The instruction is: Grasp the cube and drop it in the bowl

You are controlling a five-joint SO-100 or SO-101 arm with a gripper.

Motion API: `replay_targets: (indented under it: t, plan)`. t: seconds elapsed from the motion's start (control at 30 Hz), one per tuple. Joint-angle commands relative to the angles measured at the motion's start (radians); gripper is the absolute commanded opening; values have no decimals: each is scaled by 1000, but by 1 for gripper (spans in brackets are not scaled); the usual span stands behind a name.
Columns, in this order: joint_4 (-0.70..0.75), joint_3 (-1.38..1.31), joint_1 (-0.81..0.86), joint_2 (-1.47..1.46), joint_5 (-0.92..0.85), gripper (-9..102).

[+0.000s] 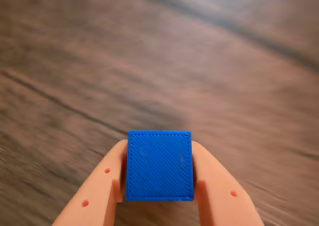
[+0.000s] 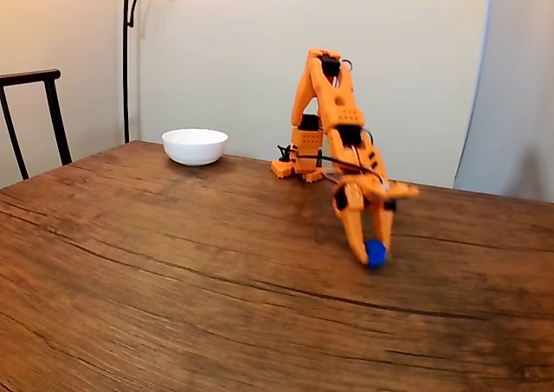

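Cube [image 1: 159, 165] | pinched between end effector [image 2: 370, 255] fingers, just above table [image 2: 173, 271] | bowl [image 2: 195, 145] well apart

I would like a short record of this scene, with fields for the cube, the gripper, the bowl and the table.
cube: blue, clamped between the gripper's fingers, low over the table in the fixed view
gripper: orange, shut on the cube, pointing down
bowl: white, upright on the table's far side, left of the arm's base in the fixed view, apart from the cube
table: dark wood grain
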Motion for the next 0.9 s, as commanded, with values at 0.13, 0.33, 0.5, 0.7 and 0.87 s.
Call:
replay_targets:
  t: [0.13, 0.33, 0.5, 0.7, 0.87]
  plan:
    - [428, -86, 156, 308, 110, 2]
    - [666, -120, 281, 463, 153, 2]
    - [847, -118, 411, 586, 181, 2]
    - [1075, -118, 641, 761, 244, 2]
    - [1206, -118, 890, 893, 324, 2]
